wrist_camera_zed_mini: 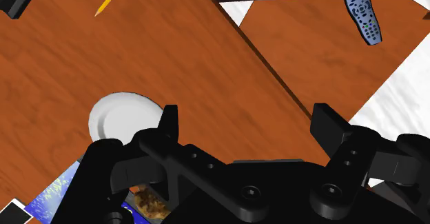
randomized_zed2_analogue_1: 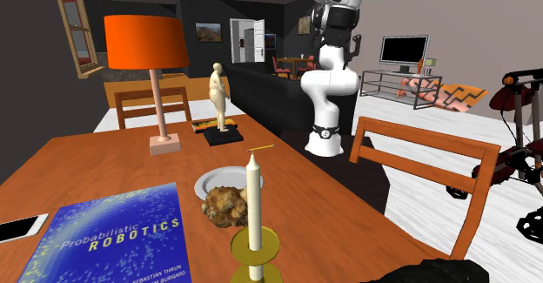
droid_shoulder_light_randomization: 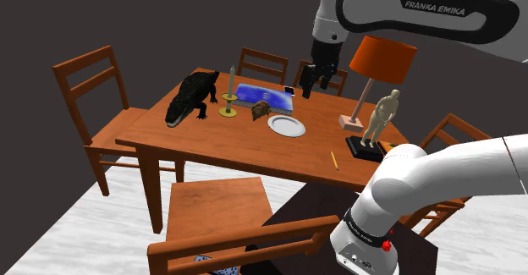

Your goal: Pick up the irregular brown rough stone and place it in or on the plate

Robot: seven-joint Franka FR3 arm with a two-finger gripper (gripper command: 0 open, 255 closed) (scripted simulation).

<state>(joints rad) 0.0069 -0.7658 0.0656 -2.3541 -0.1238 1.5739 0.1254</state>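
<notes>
The brown rough stone (droid_shoulder_light_randomization: 261,110) lies on the wooden table between a blue book and the white plate (droid_shoulder_light_randomization: 286,125). In the second exterior view the stone (randomized_zed2_analogue_1: 228,206) rests right at the plate (randomized_zed2_analogue_1: 211,181), behind a candle. My black gripper (droid_shoulder_light_randomization: 307,82) hangs well above the table's front edge, on the near side of the plate. In the wrist view the gripper (wrist_camera_zed_mini: 249,129) stands open with nothing between its fingers; the plate (wrist_camera_zed_mini: 120,116) lies beside one finger, and the stone (wrist_camera_zed_mini: 147,202) is mostly hidden by the hand.
On the table stand a dark alligator figure (droid_shoulder_light_randomization: 190,97), a candlestick (droid_shoulder_light_randomization: 229,96), a blue book (droid_shoulder_light_randomization: 266,96), an orange lamp (droid_shoulder_light_randomization: 376,74) and a tan figurine (droid_shoulder_light_randomization: 381,121). A pencil (droid_shoulder_light_randomization: 334,160) lies near the front edge. Wooden chairs ring the table; a remote (wrist_camera_zed_mini: 362,17) lies on one seat.
</notes>
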